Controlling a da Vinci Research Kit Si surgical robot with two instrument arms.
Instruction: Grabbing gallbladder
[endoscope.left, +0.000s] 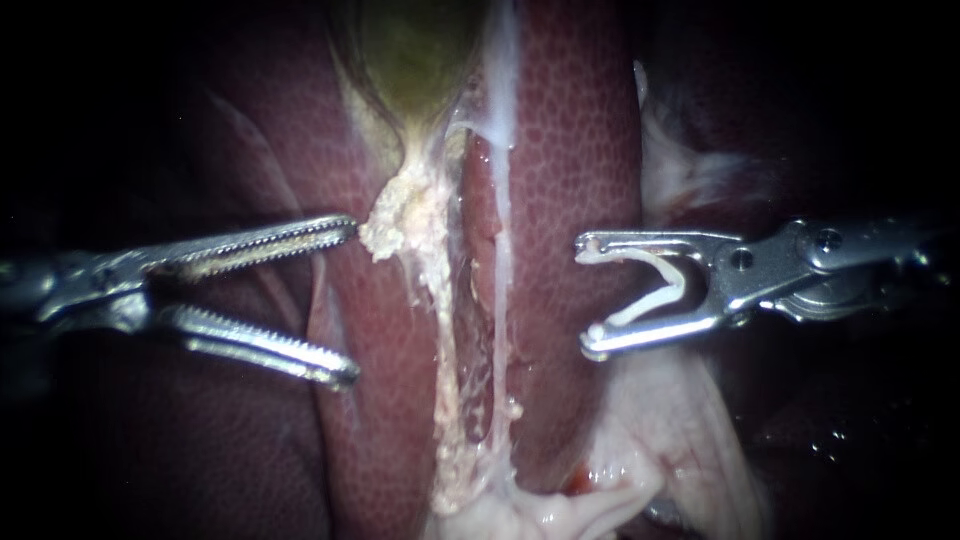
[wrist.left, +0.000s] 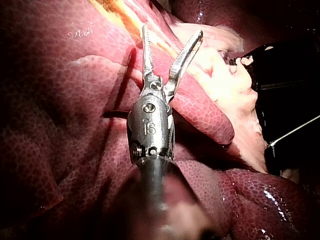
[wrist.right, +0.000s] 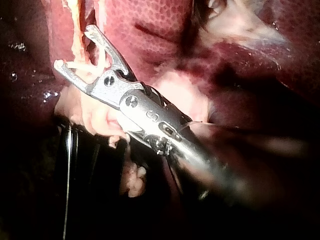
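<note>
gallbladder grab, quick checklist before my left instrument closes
1. Left instrument jaws open: ok.
2. Gallbladder in view: ok.
3. Gallbladder between the left jaws: not ok; the upper jaw tip is only at the pale fatty tissue below it.
4. Right instrument apart from the left one, holding a white clip: ok.
5. Lower left jaw clear of the liver: cannot tell.

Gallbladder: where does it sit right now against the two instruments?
Endoscope view, top centre: the gallbladder lies between liver lobes, above and between the left instrument and the right instrument holding a white clip; neither is on it.
</note>
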